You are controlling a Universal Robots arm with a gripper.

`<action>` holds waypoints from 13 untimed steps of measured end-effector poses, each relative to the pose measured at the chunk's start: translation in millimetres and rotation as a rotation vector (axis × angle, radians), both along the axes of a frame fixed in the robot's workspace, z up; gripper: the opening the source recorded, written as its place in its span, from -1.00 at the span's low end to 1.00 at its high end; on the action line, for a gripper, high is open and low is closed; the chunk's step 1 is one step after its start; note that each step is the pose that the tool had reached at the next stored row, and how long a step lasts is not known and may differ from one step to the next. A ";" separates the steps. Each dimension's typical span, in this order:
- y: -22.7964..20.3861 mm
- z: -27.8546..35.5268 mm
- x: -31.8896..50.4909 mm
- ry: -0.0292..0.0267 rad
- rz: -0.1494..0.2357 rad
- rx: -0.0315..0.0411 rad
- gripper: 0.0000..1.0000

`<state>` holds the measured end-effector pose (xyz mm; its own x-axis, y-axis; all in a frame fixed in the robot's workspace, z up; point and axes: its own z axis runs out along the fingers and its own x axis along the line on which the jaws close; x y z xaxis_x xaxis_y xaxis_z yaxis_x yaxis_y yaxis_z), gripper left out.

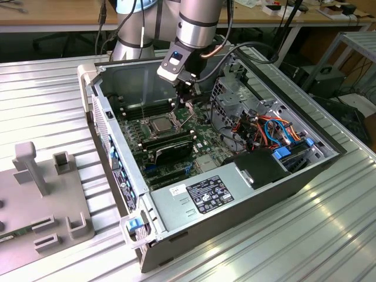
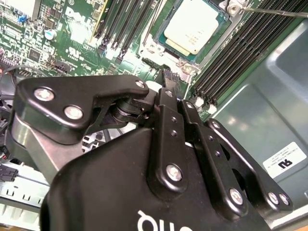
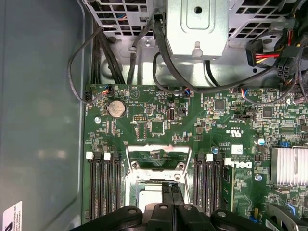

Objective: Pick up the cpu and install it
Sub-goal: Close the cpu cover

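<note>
Silver-grey and flat, the cpu [image 1: 160, 124] lay on the motherboard [image 1: 202, 147] inside the open computer case [image 1: 117, 170] in the exterior view, with the gripper [image 1: 188, 108] hanging just above and beside it, toward the exterior view's right.

In the second wrist view the cpu [image 2: 195, 26] sat square in its socket [image 2: 154, 47], uncovered, with a thin wire lever [image 2: 274, 10] crossing nearby. The black finger links were folded together, and nothing showed between them.

In the first wrist view the fingertips [image 3: 166, 191] stood side by side with hardly a gap, empty, just beside the cpu [image 3: 144, 193]. The hinged bracket [image 3: 156, 150] stood swung back behind the socket, so the chip looked placed but not clamped.

The risk, as I judged it, lay in that closeness. A drift down and across could press the narrow tips onto the loose chip and tilt it on the contacts, or a sideways brush could catch the raised bracket or the lever.
</note>
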<state>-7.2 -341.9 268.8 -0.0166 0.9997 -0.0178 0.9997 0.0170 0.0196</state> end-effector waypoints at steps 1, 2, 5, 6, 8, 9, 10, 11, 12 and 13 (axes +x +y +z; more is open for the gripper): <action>0.0 0.0 0.0 0.0000 0.000 0.0000 -0.79; 0.0 0.0 0.0 0.0000 0.000 0.0000 -0.79; 0.0 0.1 0.1 -0.0001 0.000 0.0001 -0.79; 0.0 0.5 0.1 0.0000 0.000 -0.0001 -0.79; 0.0 1.6 0.1 0.0000 0.000 0.0000 -0.79; 0.0 2.0 0.1 0.0000 0.000 0.0000 -0.79; 0.0 2.2 0.1 -0.0001 0.000 0.0001 -0.79; 0.0 2.4 0.1 -0.0001 0.000 0.0001 -0.79; 0.0 2.5 0.1 0.0000 0.000 0.0000 -0.79; 0.0 2.6 0.1 -0.0001 0.000 0.0000 -0.79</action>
<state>-7.1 -341.9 271.4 -0.0166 0.9997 -0.0179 0.9997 0.0169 0.0196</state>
